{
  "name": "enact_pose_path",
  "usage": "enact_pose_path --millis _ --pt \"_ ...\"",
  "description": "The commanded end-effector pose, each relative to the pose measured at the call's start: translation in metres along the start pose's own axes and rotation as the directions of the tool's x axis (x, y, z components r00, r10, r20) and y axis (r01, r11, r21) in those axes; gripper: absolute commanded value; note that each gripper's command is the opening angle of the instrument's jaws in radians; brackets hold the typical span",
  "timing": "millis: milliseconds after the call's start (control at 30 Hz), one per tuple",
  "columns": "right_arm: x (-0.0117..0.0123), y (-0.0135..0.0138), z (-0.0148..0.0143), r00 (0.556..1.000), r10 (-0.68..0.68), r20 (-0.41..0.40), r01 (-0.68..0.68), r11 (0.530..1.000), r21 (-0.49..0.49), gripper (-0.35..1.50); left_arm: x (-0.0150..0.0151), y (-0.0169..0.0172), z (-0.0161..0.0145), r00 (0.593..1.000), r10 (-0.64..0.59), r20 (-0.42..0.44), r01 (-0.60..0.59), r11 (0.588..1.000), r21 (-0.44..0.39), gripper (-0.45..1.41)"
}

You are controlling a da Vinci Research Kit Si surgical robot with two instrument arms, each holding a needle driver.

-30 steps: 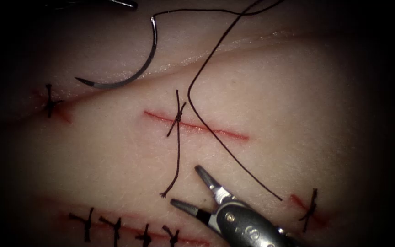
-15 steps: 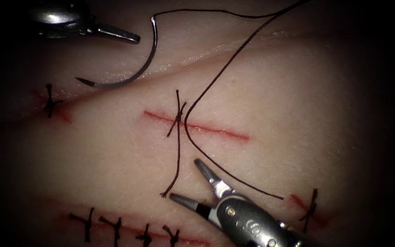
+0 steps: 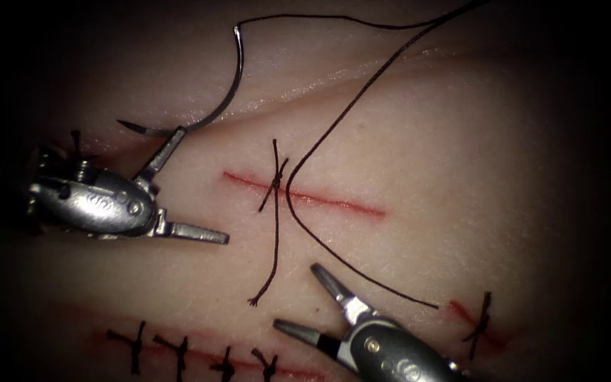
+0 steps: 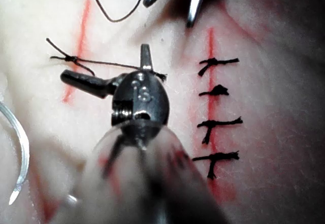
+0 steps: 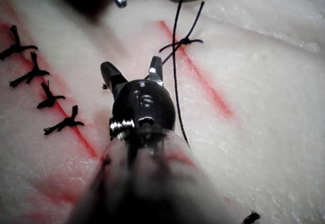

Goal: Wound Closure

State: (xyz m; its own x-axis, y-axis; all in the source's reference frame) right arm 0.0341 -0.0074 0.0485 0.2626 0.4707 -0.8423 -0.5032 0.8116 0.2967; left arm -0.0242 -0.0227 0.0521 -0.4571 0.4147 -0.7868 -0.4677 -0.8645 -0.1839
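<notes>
The curved needle [image 3: 229,93] lies free on the tissue [image 3: 461,163] above the cut [image 3: 319,198], not in the tissue. Its thread [image 3: 334,124] runs from its blunt end, loops across the cut and ends at the lower right. One knotted stitch [image 3: 275,182] with long tails crosses the cut. My left tool [image 3: 201,185] is left of the cut, jaws open and empty; the upper jaw's tip reaches the needle near its point. My right tool [image 3: 295,296] stands below the cut, open, holding nothing. The wrist views show the left tool [image 4: 104,61] and right tool [image 5: 131,64] with jaws spread.
A row of several tied stitches [image 3: 199,354] closes another cut along the lower edge. Single tied stitches sit at the far left [image 3: 76,155] and lower right [image 3: 481,316]. A fold in the tissue [image 3: 362,71] runs behind the cut.
The left tool has come down from the upper left to the cut's left side and opened its jaws beside the needle's point. The right tool has shifted slightly down and right.
</notes>
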Motion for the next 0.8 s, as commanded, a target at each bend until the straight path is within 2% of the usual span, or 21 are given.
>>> enact_pose_path --millis 33,167,267,333,467,567,600,633,667,800 --pt "-0.0006 -0.0005 0.0005 1.0 0.005 0.01 -0.005 1.0 0.012 0.88 -0.0012 0.0012 0.0005 1.0 -0.025 0.017 0.025 1.0 -0.006 1.23" --pt "-0.0009 -0.0001 -0.0001 1.0 0.002 0.016 -0.003 1.0 0.023 0.91 -0.0023 0.0038 0.0019 0.995 -0.081 0.066 0.08 0.997 0.004 1.18" --pt "-0.0011 0.0003 -0.0004 1.0 0.002 0.019 -0.002 1.0 0.029 0.89 -0.0031 0.0059 0.0031 0.98 -0.136 0.148 0.132 0.991 0.038 1.13" --pt "-0.0012 0.0004 -0.0006 0.999 -0.041 0.031 0.04 0.999 0.035 0.81 -0.0037 0.0072 0.0038 0.963 -0.168 0.21 0.162 0.986 0.045 1.11" --pt "-0.0011 0.0004 -0.0008 0.997 -0.07 0.035 0.069 0.997 0.031 0.81 -0.0044 0.0087 0.0048 0.927 -0.252 0.277 0.242 0.968 0.07 1.04" --pt "-0.001 0.0001 -0.0006 0.997 -0.076 0.034 0.075 0.997 0.03 0.81 -0.0048 0.0088 0.005 0.909 -0.293 0.297 0.282 0.956 0.08 0.93" --pt "-0.001 0.0 -0.0006 0.997 -0.076 0.034 0.075 0.997 0.03 0.81 -0.0049 0.0087 0.005 0.898 -0.326 0.295 0.311 0.945 0.097 0.78" --pt "-0.0009 0.0 -0.0006 0.997 -0.076 0.034 0.075 0.997 0.03 0.81 -0.005 0.0086 0.0048 0.882 -0.37 0.292 0.349 0.929 0.122 0.49" --pt "-0.0009 -0.0001 -0.0006 0.996 -0.082 0.033 0.081 0.996 0.03 0.81 -0.0052 0.0085 0.0047 0.879 -0.374 0.294 0.351 0.927 0.129 0.42" --pt "-0.0007 -0.0003 -0.0005 0.996 -0.081 0.033 0.08 0.996 0.03 0.83 -0.0062 0.0089 0.0047 0.87 -0.363 0.332 0.339 0.932 0.13 0.51"
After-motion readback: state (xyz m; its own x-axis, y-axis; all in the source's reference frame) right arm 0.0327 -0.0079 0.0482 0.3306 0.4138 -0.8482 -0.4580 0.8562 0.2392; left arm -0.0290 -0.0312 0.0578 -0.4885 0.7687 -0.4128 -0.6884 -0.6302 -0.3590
